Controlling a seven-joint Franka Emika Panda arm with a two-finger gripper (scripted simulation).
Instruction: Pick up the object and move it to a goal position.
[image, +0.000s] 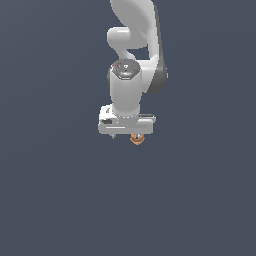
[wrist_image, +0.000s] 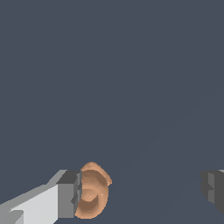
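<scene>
The small orange-brown rounded lump with a ringed, knobbly surface (wrist_image: 92, 191) lies below the white robot's hand (wrist_image: 142, 190), but far off-centre: in the wrist view it sits below one dark grey finger pad (wrist_image: 72, 192), which partly hides it without touching it, while the opposite pad (wrist_image: 213, 189) stands well apart across a wide stretch of bare surface. So the hand is spread wide, gripping nothing yet, and it must first be centred over the lump and lowered (both fingers still have their travel). The lump's longer dimension appears to run across the closing line, along the pad's face. In the exterior view the object (image: 137, 138) peeks out just beneath the white hand body (image: 126, 125), toward the exterior view's right of its middle, with the arm stacked directly above. The plain dark grey-blue table (image: 55, 200) carries nothing else visible, and nothing stands in the way; no goal marker shows in either view. My judgement: closing now would bring neither pad to bear on the lump.
</scene>
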